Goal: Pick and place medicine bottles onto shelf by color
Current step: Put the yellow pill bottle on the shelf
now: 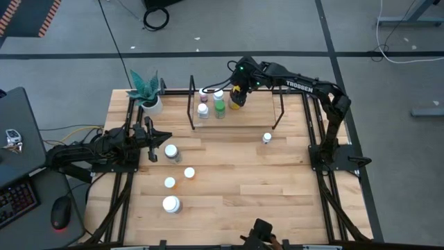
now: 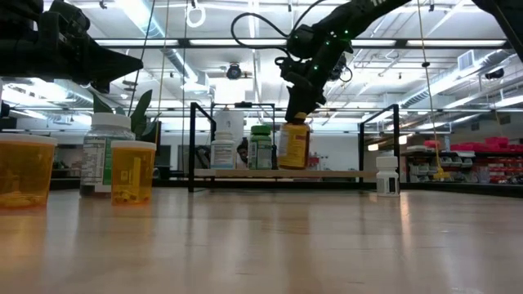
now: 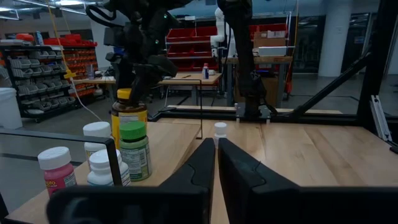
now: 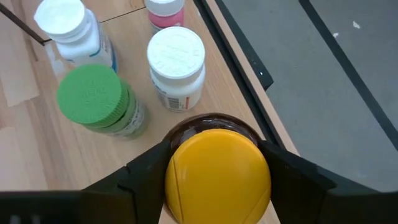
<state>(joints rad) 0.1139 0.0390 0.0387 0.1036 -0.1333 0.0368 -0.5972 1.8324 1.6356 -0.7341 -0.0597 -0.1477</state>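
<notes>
A brown bottle with a yellow cap (image 4: 217,174) stands upright over the far part of the shelf (image 1: 253,117), with my right gripper (image 1: 237,96) shut on it. Next to it on the shelf board stand a green-capped bottle (image 4: 93,99), two white-capped bottles (image 4: 176,62) and a pink one (image 3: 55,169). Several more bottles (image 1: 171,153) stand loose on the table's left half, and one small white one (image 1: 267,138) in front of the shelf. My left gripper (image 3: 216,149) is shut at the table's left side and touches nothing. My right gripper pinches the yellow cap (image 4: 177,168) between its two fingers, one on each side. The fingers (image 2: 301,110) come from above, slanting down from the table's right. The bottle (image 2: 294,145) hangs upright with its base at the shelf board; whether it rests there I cannot tell.
Black wire uprights (image 1: 191,104) frame both ends of the shelf. A white pot with a teal plant (image 1: 148,96) stands at the far left corner. In the low view two orange bottles (image 2: 131,171) stand close by. A keyboard and mouse (image 1: 61,212) lie left of the table.
</notes>
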